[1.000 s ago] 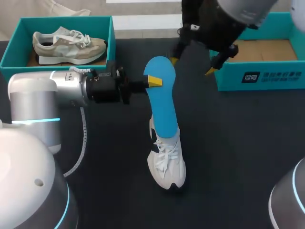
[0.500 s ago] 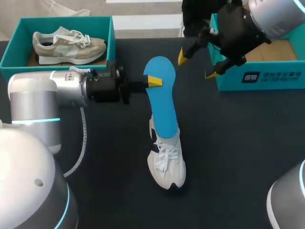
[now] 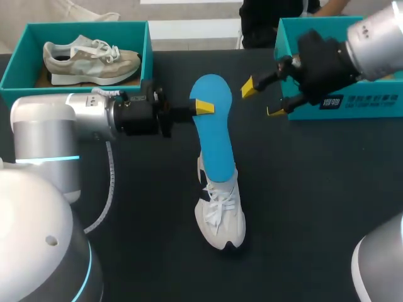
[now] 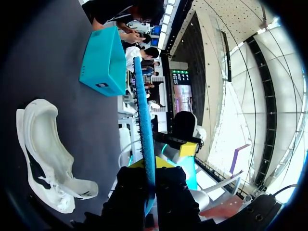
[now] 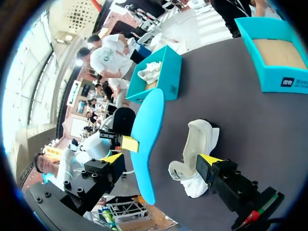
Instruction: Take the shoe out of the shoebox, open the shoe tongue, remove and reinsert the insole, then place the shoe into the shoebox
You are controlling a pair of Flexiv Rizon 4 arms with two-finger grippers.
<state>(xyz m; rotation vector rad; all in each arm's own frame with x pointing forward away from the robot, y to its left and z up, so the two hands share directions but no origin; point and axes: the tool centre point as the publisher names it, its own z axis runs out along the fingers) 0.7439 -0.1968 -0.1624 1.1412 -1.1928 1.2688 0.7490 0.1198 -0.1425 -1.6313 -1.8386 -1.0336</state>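
Note:
A white shoe (image 3: 220, 211) lies on the dark table, toe toward me. A blue insole (image 3: 214, 138) is held in the air above the shoe, its lower end clear of the opening. My left gripper (image 3: 203, 107) is shut on the insole's upper part from the left. In the left wrist view the insole (image 4: 144, 120) runs edge-on between the fingers, with the shoe (image 4: 43, 154) beside it. My right gripper (image 3: 261, 100) hangs open to the right of the insole's top, touching nothing. In the right wrist view the insole (image 5: 147, 130) and shoe (image 5: 195, 154) lie ahead of the right gripper (image 5: 161, 161).
An open teal shoebox (image 3: 352, 104) stands at the back right, just behind my right gripper. A second teal box (image 3: 75, 26) at the back left holds a beige sneaker (image 3: 91, 60). Bare dark table lies right of the white shoe.
My right gripper has come down a little and turned, still to the right of the insole's top. The left arm, insole and shoe have not moved.

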